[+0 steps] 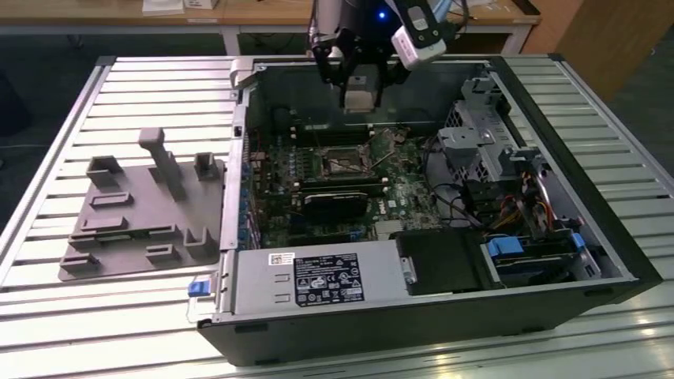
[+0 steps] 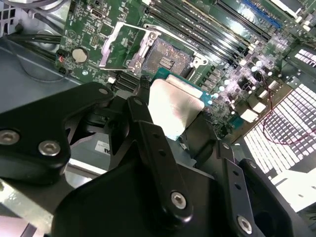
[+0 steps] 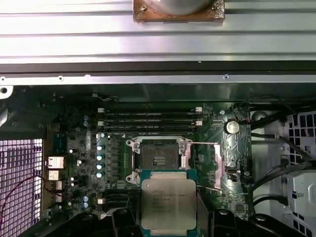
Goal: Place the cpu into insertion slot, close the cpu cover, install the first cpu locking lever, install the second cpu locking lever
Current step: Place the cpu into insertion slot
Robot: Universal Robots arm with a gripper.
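**Setting.** An open computer case lies on a slatted metal table and takes up the middle and the exterior view's right. A grey moulded fixture sits on the table at the exterior view's left, just beside the case. A labelled power supply fills the case's lower edge in that frame.

**Inside the case.**
- A green motherboard lies flat.
- A black block sits just below the insertion slot in the exterior frame.
- Coloured cables are bundled toward the right.
- Long memory slots run beside the insertion slot, and a coin cell is near it.

**Insertion slot.** It is open, and its contact field is exposed.

**Cpu cover.** The cpu cover is swung up off the slot on the coin-cell side. A thin wire lever stands beside it.

**Gripper.** The gripper appears at the upper centre of the exterior frame, above the board. Its black fingers are closed onto opposite edges of the cpu, spread only as wide as the chip.

**Cpu.** It is held flat with its metal top up. It sits above the board, just beside the slot and not yet in it.
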